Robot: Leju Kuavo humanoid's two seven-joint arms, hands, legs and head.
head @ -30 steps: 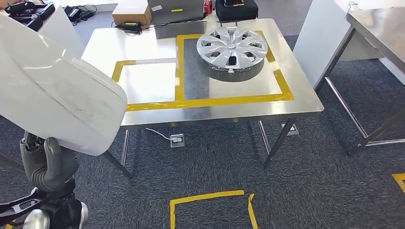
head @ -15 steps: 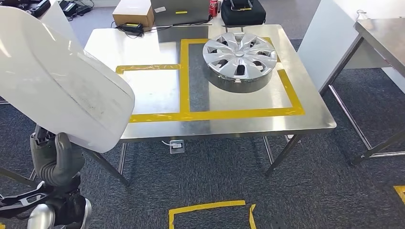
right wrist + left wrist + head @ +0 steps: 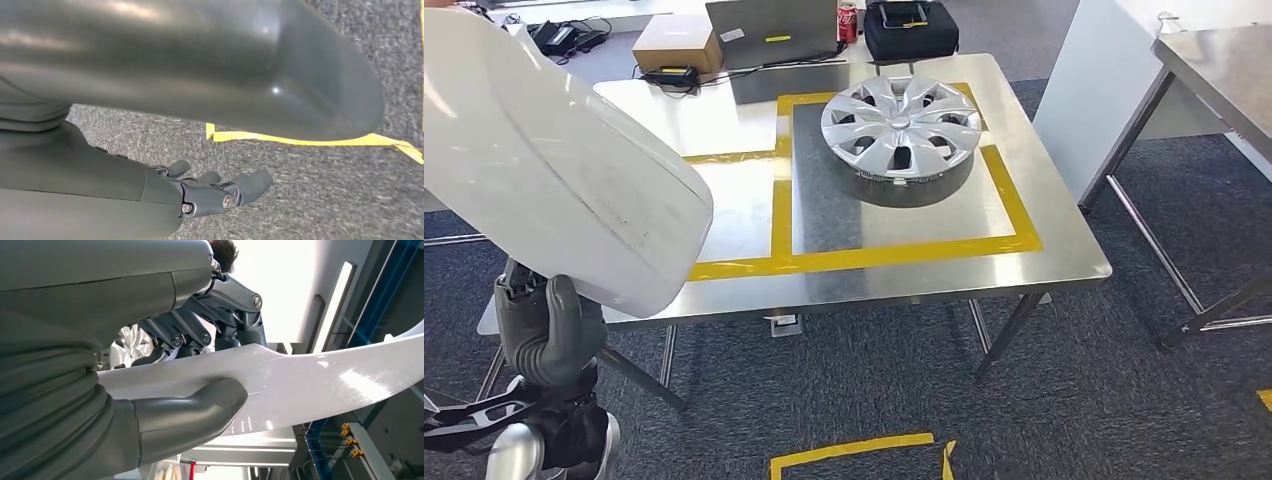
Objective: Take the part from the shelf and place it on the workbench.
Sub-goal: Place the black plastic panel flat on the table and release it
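Left hand (image 3: pixel 544 335) fingers (image 3: pixel 200 337) clamp white panel (image 3: pixel 554 170), blocking table's (image 3: pixel 1064 265) left side; hubcap (image 3: pixel 901 125) inside yellow tape (image 3: pixel 864 255). Right hand (image 3: pixel 215 192) fingers spread, probably holding nothing.

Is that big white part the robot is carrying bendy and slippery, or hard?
The white part probably is stiff: it juts far past the left hand without drooping. Its glossy surface shows reflections, so it may be slippery. It looks thin and shell-like at the edge, so it's likely light for its size, though it might swing awkwardly.
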